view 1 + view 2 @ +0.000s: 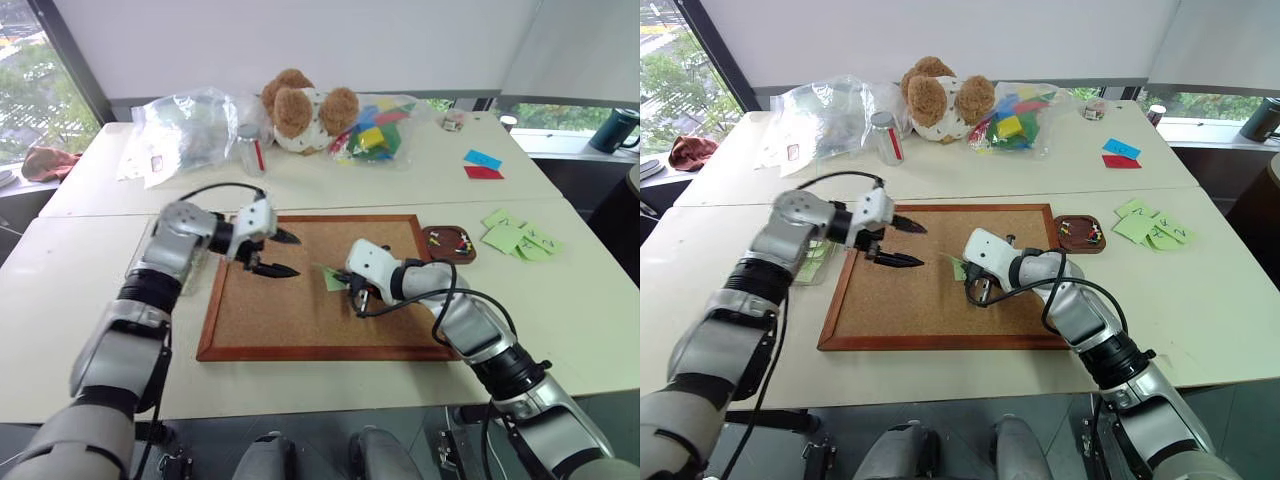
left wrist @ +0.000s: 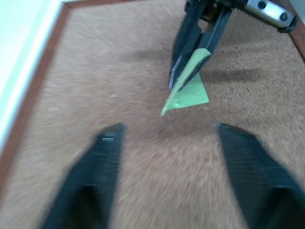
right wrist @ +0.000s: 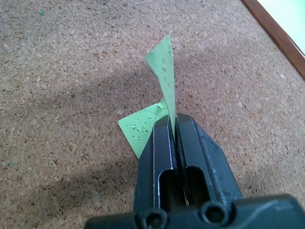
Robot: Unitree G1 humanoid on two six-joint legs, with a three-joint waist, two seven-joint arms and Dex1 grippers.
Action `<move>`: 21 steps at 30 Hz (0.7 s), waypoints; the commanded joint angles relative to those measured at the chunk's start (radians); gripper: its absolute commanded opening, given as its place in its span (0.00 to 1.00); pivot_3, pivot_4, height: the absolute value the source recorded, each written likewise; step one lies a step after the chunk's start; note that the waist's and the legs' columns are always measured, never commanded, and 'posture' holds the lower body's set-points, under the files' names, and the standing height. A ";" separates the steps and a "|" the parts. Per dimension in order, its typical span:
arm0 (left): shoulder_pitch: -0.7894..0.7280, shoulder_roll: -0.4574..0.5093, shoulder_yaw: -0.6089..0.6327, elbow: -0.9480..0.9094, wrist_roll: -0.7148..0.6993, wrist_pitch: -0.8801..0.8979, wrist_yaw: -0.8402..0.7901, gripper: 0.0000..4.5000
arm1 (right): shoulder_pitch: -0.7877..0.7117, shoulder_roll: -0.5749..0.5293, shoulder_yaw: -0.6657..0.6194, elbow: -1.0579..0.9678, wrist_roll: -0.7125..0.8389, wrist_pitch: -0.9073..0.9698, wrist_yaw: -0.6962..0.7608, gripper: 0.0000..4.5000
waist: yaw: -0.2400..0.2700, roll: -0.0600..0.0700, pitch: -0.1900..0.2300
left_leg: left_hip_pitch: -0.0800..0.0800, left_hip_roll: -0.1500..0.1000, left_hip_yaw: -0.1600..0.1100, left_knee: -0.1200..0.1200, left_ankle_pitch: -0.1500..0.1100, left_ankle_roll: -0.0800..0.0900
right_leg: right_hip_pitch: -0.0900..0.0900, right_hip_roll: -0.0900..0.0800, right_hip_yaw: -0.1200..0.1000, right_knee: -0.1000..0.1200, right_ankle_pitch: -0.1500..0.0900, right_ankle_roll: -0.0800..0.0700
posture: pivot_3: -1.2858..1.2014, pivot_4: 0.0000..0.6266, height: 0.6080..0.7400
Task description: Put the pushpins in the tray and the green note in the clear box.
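Corkboard [image 1: 300, 300] rough speckled cork, glossy wood frame; green note [image 3: 164, 76] thin matt paper; bags [image 1: 185, 125] crinkly clear plastic; teddy [image 1: 300, 110] plush

Silver-grey arms, white wrist housings, black cables, black fingers [image 1: 284, 270].

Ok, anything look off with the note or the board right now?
Yes, the green note is bent and folded, pinched on edge in the shut right gripper above the corkboard, with one flap sticking up and another splayed sideways. It is dotted with pinholes. The left gripper hangs open beside it, holding nothing.
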 commanded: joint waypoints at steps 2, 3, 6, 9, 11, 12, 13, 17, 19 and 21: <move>0.013 -0.037 0.026 -0.053 -0.028 -0.018 0.023 0.73 | -0.033 0.009 -0.008 -0.003 -0.002 -0.022 0.006 0.00 | 0.007 0.000 0.000 | 0.000 0.000 0.000 0.001 0.000 0.000 | 0.000 0.000 0.000 0.000 0.000 0.000 | 0.52 0.24 1.00; 0.013 -0.053 0.019 -0.044 -0.023 -0.027 0.026 0.73 | -0.035 0.010 -0.006 -0.003 -0.004 -0.024 0.008 0.00 | 0.007 0.000 0.000 | 0.000 0.000 0.000 0.001 0.000 0.000 | 0.001 -0.001 0.000 0.000 0.000 0.000 | 0.52 0.24 1.00; 0.011 -0.095 0.001 -0.003 -0.002 -0.057 0.027 0.73 | -0.038 0.011 -0.004 -0.011 -0.005 -0.026 0.015 0.00 | 0.005 0.000 0.000 | -0.001 -0.001 0.000 0.001 0.000 0.000 | 0.001 -0.001 0.000 0.000 0.000 0.000 | 0.52 0.24 1.00; 0.000 -0.125 -0.011 0.050 0.016 -0.088 0.028 0.73 | -0.037 0.009 -0.004 -0.026 -0.006 -0.018 0.022 0.00 | -0.001 0.000 0.000 | -0.001 0.000 0.000 0.001 0.000 0.000 | 0.000 0.000 0.000 0.000 0.000 0.000 | 0.52 0.24 1.00; -0.013 -0.143 -0.019 0.091 0.026 -0.106 0.028 0.73 | -0.034 0.006 -0.002 -0.039 -0.009 -0.014 0.027 0.00 | -0.002 0.000 0.000 | -0.001 0.000 0.000 0.001 0.000 0.000 | -0.001 0.000 0.000 0.001 0.000 0.000 | 0.52 0.24 1.00; -0.021 -0.150 -0.023 0.112 0.033 -0.119 0.027 0.73 | -0.034 0.006 -0.002 -0.045 -0.010 -0.011 0.029 0.00 | -0.001 0.000 0.000 | -0.001 0.000 0.000 0.001 0.000 0.000 | -0.001 0.001 0.000 0.001 0.000 0.000 | 0.52 0.24 1.00; -0.026 -0.154 -0.024 0.127 0.038 -0.128 0.025 0.73 | -0.033 0.006 -0.002 -0.048 -0.010 -0.008 0.030 0.00 | -0.001 0.000 0.000 | -0.001 0.000 0.000 0.001 0.000 0.000 | -0.001 0.001 0.000 0.001 0.000 0.000 | 0.52 0.24 1.00; -0.039 -0.170 -0.028 0.164 0.051 -0.150 0.017 0.73 | -0.034 0.001 -0.002 -0.060 -0.014 -0.009 0.037 0.00 | 0.001 0.000 0.000 | -0.001 0.000 0.000 0.001 0.000 0.000 | -0.001 0.001 0.000 0.001 0.000 0.000 | 0.52 0.24 1.00; -0.038 -0.174 -0.033 0.177 0.059 -0.156 0.013 0.73 | -0.036 0.001 0.000 -0.066 -0.019 -0.010 0.039 0.00 | 0.004 0.000 0.000 | -0.001 0.000 0.000 0.001 0.000 0.000 | -0.001 0.000 0.000 0.001 0.000 0.000 | 0.52 0.24 1.00; -0.035 -0.180 -0.033 0.187 0.064 -0.159 0.008 0.73 | -0.037 0.002 0.000 -0.078 -0.016 -0.005 0.046 0.00 | 0.003 0.000 0.000 | -0.001 0.000 0.000 0.001 0.000 0.000 | -0.001 0.000 0.000 0.001 0.000 0.000 | 0.52 0.24 1.00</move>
